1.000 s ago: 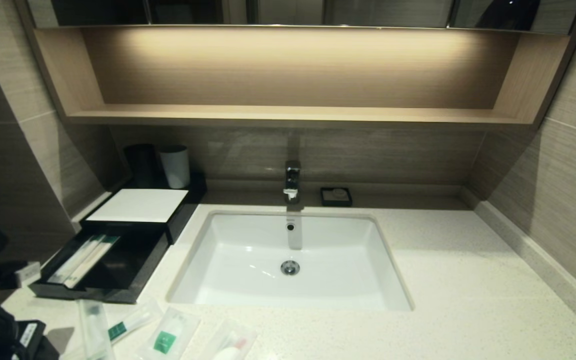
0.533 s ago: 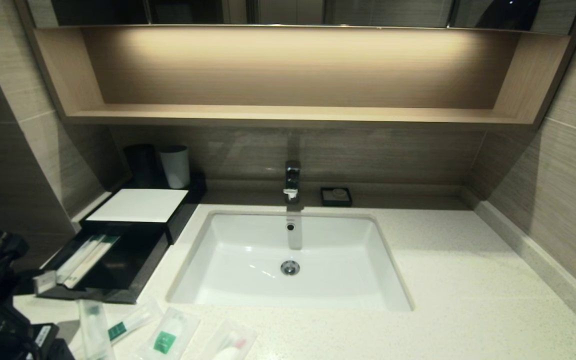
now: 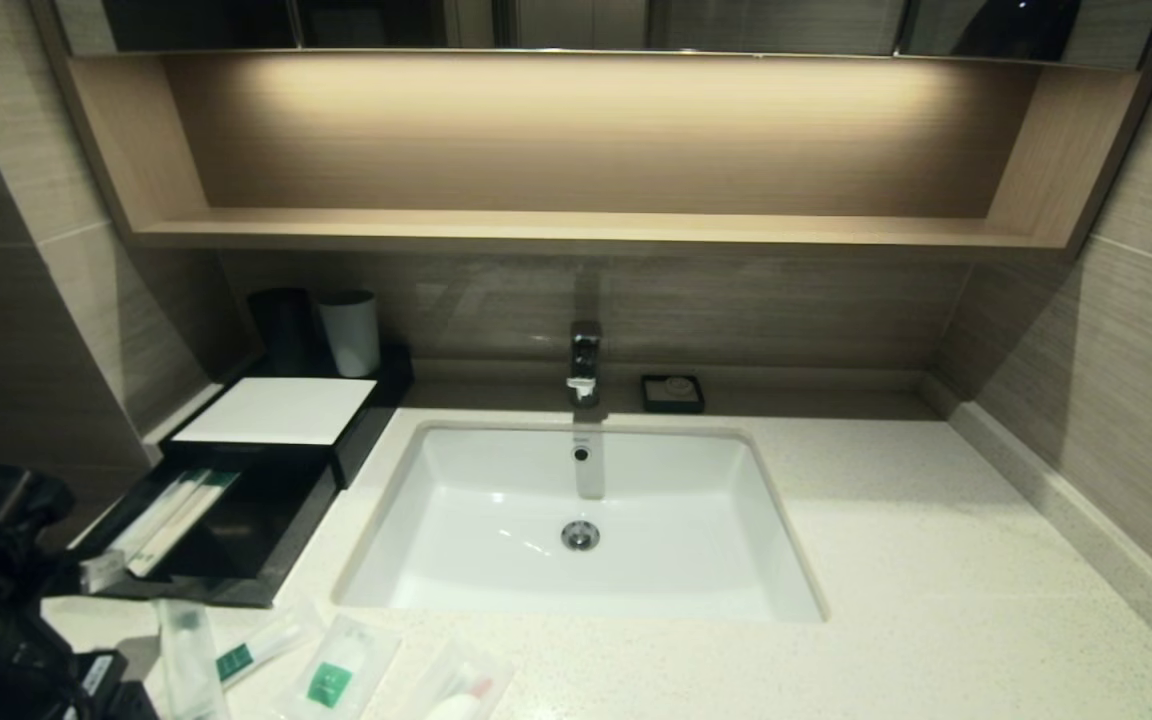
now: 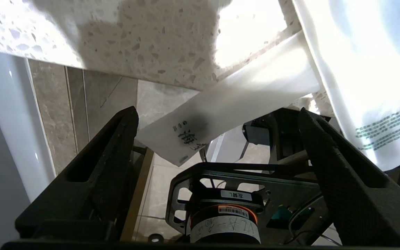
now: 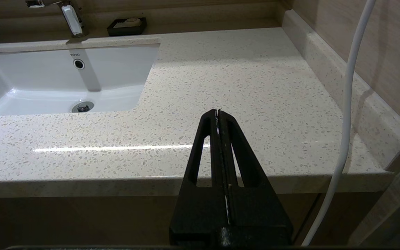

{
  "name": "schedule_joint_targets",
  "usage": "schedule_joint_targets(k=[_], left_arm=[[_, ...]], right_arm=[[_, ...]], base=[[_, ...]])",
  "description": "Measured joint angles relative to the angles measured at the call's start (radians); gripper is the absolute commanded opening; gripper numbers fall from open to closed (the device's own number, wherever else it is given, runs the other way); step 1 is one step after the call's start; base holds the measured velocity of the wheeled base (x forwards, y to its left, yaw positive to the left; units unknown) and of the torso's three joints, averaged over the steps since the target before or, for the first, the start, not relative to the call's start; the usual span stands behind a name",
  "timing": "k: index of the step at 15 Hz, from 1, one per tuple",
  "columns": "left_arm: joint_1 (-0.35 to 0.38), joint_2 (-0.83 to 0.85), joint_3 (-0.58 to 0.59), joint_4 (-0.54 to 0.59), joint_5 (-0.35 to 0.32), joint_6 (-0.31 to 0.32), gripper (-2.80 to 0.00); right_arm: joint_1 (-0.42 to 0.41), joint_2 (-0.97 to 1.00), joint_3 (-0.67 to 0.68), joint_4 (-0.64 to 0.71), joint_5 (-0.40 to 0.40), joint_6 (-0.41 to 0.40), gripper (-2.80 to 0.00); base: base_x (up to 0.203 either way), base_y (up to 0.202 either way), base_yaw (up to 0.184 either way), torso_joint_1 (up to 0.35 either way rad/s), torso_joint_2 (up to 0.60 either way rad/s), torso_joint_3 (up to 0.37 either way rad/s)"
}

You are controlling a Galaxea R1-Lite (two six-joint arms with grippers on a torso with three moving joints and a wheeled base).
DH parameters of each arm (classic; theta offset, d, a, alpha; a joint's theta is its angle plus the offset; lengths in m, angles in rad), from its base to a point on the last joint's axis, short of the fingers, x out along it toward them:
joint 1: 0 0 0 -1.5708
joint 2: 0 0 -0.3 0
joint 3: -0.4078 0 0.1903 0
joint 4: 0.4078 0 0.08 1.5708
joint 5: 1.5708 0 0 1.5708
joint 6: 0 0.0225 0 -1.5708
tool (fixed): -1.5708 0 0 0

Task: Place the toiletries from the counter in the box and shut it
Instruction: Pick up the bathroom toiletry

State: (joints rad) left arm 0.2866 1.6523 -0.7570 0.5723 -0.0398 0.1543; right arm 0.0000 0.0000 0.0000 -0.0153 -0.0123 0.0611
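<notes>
Nearest you, at the front left corner of the counter (image 3: 936, 560), your left gripper (image 4: 217, 114) is sitting with its fingers (image 4: 96, 163) spread wide, holding nothing; in the left wrist view a long thin white toothbrush pack (image 4: 234, 100) is overhanging the counter edge and lying in the gap between the 2 fingers, and you cannot tell whether either finger is touching it. Beside it a wider clear packet with green print (image 4: 366, 69) is also hanging over the edge. Your right gripper (image 5: 218, 111) is waiting off the right front edge of the counter, fingers pressed together on nothing. Along the front edge in the head view you are seeing 4 wrapped toiletries in a row: a long clear pack (image 3: 186, 655), a toothbrush pack with a green band (image 3: 256, 640), a flat sachet with a green label (image 3: 336, 670) and a packet with a pink-red mark (image 3: 461, 690). Just behind them the box (image 3: 276, 410) is standing with its black drawer (image 3: 266, 560) pulled out toward you, and 2 toothbrush packs (image 3: 166, 520) are lying inside along its left side. Farther back, a black tumbler (image 3: 281, 330) and a white tumbler (image 3: 351, 332) are standing behind the box, and the white sink (image 3: 586, 520) is lying to the box's right.
</notes>
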Motion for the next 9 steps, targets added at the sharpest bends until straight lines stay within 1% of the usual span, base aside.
schedule_joint_targets(k=[1,2,9], left_arm=[[0.0,0.004,-0.003,0.003,0.001,0.002,-0.25],[0.0,0.007,-0.005,0.003,0.001,0.009,-2.8],[0.0,0.024,-0.009,0.005,-0.005,0.012,-2.8]], right_arm=[[0.0,0.0,0.0,0.0,0.0,0.0,-2.8],[0.0,0.0,0.0,0.0,0.0,0.0,-2.8],[0.0,0.0,0.0,0.0,0.0,0.0,-2.8]], base=[[0.0,0.0,0.0,0.0,0.0,0.0],[0.0,0.0,0.0,0.0,0.0,0.0],[0.0,0.0,0.0,0.0,0.0,0.0]])
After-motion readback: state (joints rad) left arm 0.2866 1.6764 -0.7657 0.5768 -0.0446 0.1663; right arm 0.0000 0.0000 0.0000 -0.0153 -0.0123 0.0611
